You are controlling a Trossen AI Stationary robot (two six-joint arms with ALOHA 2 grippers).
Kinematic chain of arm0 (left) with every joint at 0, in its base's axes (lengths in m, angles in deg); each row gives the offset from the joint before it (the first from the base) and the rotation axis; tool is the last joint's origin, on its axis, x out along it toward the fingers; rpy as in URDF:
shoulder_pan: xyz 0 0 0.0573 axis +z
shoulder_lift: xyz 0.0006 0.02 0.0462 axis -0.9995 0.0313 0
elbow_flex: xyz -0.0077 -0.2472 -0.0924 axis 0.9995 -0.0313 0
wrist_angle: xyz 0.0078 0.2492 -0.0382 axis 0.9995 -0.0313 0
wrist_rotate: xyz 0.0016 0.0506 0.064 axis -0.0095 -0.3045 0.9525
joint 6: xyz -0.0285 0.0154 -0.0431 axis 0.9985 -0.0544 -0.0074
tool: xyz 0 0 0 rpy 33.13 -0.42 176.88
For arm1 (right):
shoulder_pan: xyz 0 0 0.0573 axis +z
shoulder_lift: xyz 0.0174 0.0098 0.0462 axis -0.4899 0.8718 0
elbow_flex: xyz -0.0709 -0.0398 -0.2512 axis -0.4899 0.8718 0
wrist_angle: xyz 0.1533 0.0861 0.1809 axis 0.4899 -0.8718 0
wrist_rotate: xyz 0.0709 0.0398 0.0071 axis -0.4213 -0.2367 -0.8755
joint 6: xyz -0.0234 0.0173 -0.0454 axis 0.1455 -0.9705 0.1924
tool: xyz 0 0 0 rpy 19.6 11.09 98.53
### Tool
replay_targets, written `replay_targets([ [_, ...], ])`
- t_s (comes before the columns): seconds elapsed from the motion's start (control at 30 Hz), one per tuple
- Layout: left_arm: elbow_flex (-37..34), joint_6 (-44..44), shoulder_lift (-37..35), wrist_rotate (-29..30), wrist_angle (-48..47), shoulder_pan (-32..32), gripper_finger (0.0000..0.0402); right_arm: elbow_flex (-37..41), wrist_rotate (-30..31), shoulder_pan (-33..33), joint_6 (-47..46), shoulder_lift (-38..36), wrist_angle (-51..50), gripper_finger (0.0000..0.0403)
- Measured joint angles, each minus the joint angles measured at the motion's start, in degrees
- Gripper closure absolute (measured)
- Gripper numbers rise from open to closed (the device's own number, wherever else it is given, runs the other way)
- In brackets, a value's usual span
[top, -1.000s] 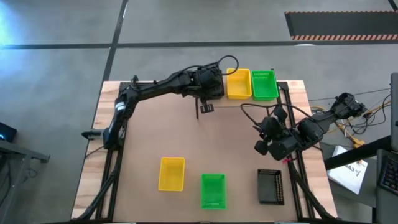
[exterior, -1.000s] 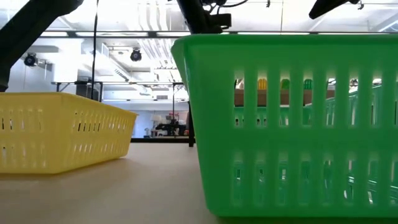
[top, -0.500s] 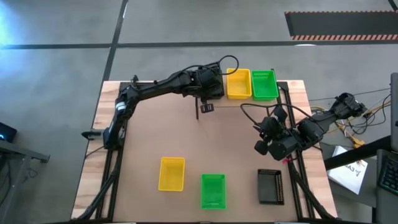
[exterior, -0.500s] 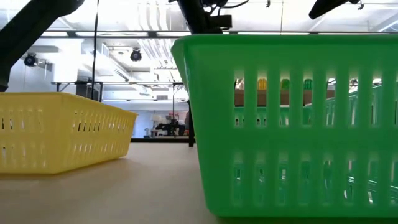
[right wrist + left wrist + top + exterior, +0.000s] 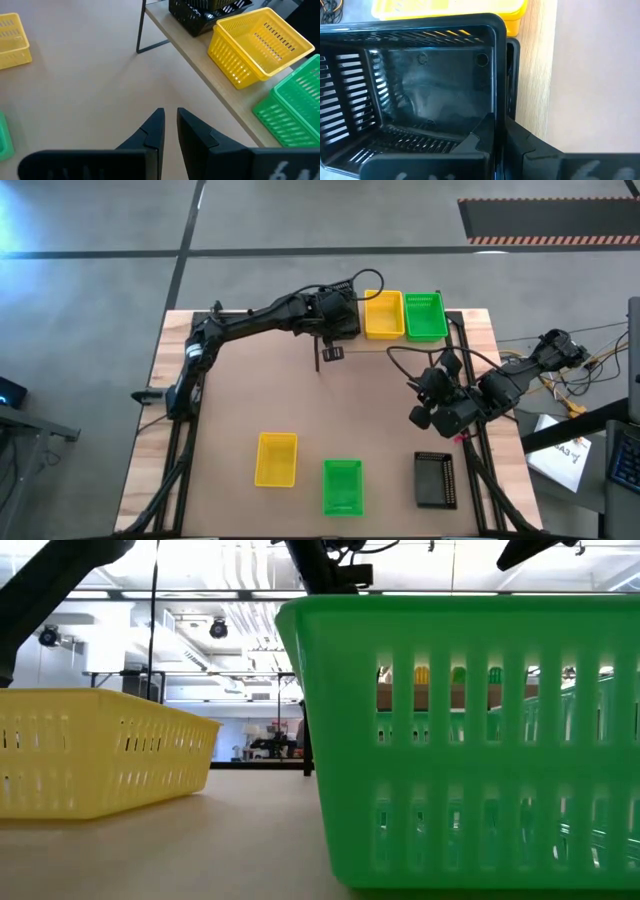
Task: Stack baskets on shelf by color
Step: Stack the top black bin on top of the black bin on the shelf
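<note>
My left gripper (image 5: pixel 338 320) reaches over the shelf (image 5: pixel 395 343) at the table's far edge and is shut on a black basket (image 5: pixel 420 100). That basket is at the shelf's left end, beside a yellow basket (image 5: pixel 383 315) and a green basket (image 5: pixel 425 317) whose bottoms rest on the board. Near the table's front edge stand a yellow basket (image 5: pixel 277 458), a green basket (image 5: pixel 343 486) and another black basket (image 5: pixel 435 479). My right gripper (image 5: pixel 169 114) hovers shut above the table's right half and holds nothing. My left gripper holds the black basket by one upright wall, close to a corner (image 5: pixel 495 75). One finger (image 5: pixel 475 137) is inside the basket and the other finger (image 5: pixel 520 145) is outside it. The basket is upright in another black basket on the shelf board (image 5: pixel 535 75), next to the yellow basket (image 5: pixel 450 10).
A thin dark upright (image 5: pixel 318 355) marks the shelf's left end, and the same upright (image 5: pixel 141 25) shows in the right wrist view. The brown table middle (image 5: pixel 300 390) lies between the shelf and the front row. In the low view, the green basket (image 5: pixel 470 740) and yellow basket (image 5: pixel 100 750) fill the foreground.
</note>
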Motion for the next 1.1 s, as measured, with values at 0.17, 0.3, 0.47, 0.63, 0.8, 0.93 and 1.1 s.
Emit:
replay_targets([
  [0.17, 0.0, 0.0, 0.0, 0.0, 0.0, 0.2, 0.0398, 0.0, 0.0, 0.0, 0.0, 0.0, 0.0, 0.036],
  [0.3, 0.0, -0.9, 0.1, 0.2, 1.0, 0.3, 0.0396, 0.0, 0.0, 0.0, 0.0, 0.0, 0.0, 0.036],
  [0.47, 0.0, -1.7, 0.1, 0.3, 0.9, 0.3, 0.04, 0.0, 0.0, 0.0, 0.0, 0.0, 0.0, 0.036],
  [0.63, 0.2, -1.8, 0.1, 0.3, -1.2, 0.3, 0.0401, 0.0, 0.0, 0.0, 0.0, 0.0, 0.0, 0.036],
  [0.8, 1.8, -3.2, 0.0, 0.3, -2.4, 0.3, 0.0401, 0.0, 0.0, 0.0, 0.1, 0.0, 0.0, 0.036],
  [0.93, 2.7, -3.9, -0.3, -0.4, -3.5, 0.3, 0.0401, 0.1, 0.0, 0.0, 0.2, 0.0, 0.0, 0.036],
  [1.1, 1.6, -5.0, -0.3, -1.2, -6.2, 0.4, 0.0402, 0.8, 0.0, 0.0, 0.0, 0.0, 0.0, 0.036],
])
